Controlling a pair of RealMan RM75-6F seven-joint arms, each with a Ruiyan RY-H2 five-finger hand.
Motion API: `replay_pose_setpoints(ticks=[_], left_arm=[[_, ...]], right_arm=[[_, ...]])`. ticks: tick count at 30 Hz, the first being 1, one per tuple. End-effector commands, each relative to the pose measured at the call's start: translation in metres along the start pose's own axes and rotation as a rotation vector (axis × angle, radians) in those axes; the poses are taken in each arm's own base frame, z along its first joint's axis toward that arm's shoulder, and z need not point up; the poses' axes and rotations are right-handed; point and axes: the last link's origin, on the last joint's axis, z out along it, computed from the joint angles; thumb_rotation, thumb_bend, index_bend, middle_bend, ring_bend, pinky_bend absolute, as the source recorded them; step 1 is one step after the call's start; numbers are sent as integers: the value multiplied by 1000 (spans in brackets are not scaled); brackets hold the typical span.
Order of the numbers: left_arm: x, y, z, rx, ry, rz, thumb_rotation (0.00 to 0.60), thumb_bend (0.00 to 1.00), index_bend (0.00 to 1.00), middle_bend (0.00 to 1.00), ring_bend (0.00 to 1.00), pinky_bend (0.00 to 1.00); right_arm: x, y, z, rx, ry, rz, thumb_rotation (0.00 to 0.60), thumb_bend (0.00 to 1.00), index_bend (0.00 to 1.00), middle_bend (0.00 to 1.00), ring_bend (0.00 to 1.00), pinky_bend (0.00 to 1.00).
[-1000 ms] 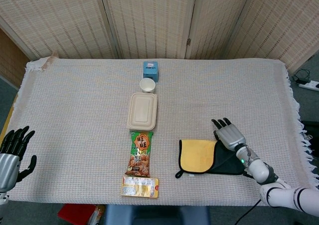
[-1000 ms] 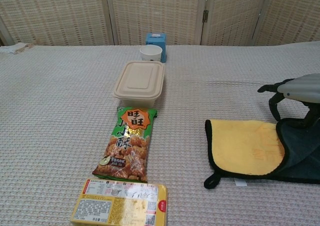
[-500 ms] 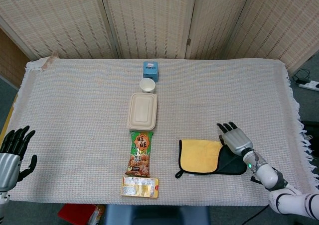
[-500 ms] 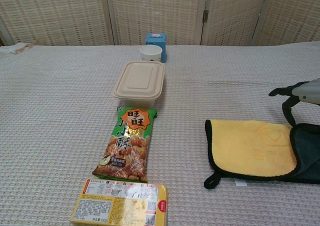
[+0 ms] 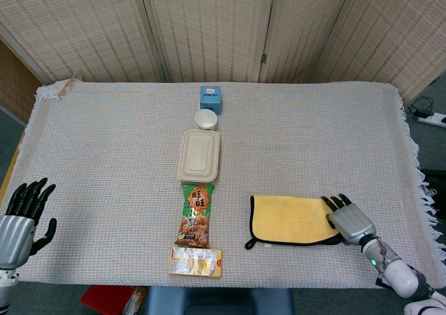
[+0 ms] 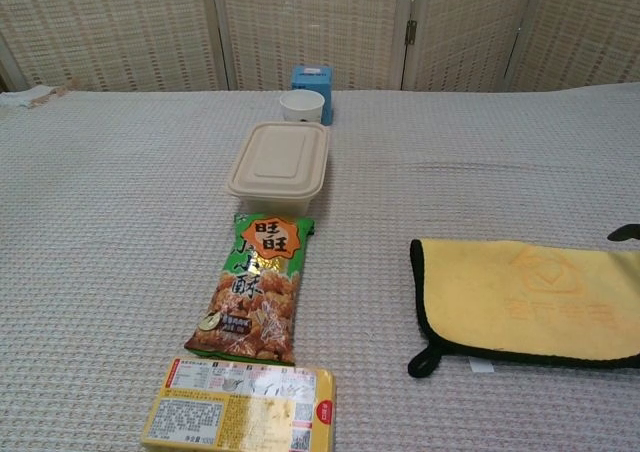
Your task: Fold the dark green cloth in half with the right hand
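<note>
The cloth lies flat on the table's front right, yellow side up, with a dark green border and a small loop at its front left corner; the chest view shows the cloth the same way. My right hand sits at its right edge with fingers spread and holds that edge. The chest view catches just a dark fingertip of that hand at the frame's right edge. Far from the cloth, my left hand hangs open off the table's front left corner.
Down the middle runs a line of items: blue box, white cup, beige lidded lunch box, green snack bag and yellow packet. The table's fringed right edge is close to my right hand.
The dark green flap that lay folded over the cloth's right part is gone; the cloth now shows all yellow. My right hand has drawn back to the right and toward the front edge.
</note>
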Motion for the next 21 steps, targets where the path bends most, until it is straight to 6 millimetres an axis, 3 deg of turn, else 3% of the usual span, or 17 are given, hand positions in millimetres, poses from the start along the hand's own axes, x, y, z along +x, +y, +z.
replay_pose_setpoints(ticks=[1, 9, 13, 17, 21], left_arm=[[0, 0, 0, 1, 1, 0, 600, 606, 0, 43, 0, 0], [1, 1, -2, -1, 4, 1, 600, 606, 0, 43, 0, 0], [1, 2, -3, -5, 2, 3, 600, 606, 0, 42, 0, 0], [0, 3, -3, 0, -8, 6, 600, 606, 0, 41, 0, 0], [-3, 5, -4, 14, -41, 11, 600, 607, 0, 39, 0, 0]], right_arm=[[-4, 0, -9, 1, -10, 1, 600, 490, 449, 18, 0, 15], [-10, 4, -36, -11, -43, -12, 600, 489, 293, 0, 0, 9], [-1, 4, -55, -24, -8, 109, 600, 490, 207, 0, 0, 7], [18, 10, -75, -18, 230, 353, 600, 490, 18, 0, 0, 7], [21, 24, -91, -52, 485, 480, 600, 490, 0, 0, 0, 7]])
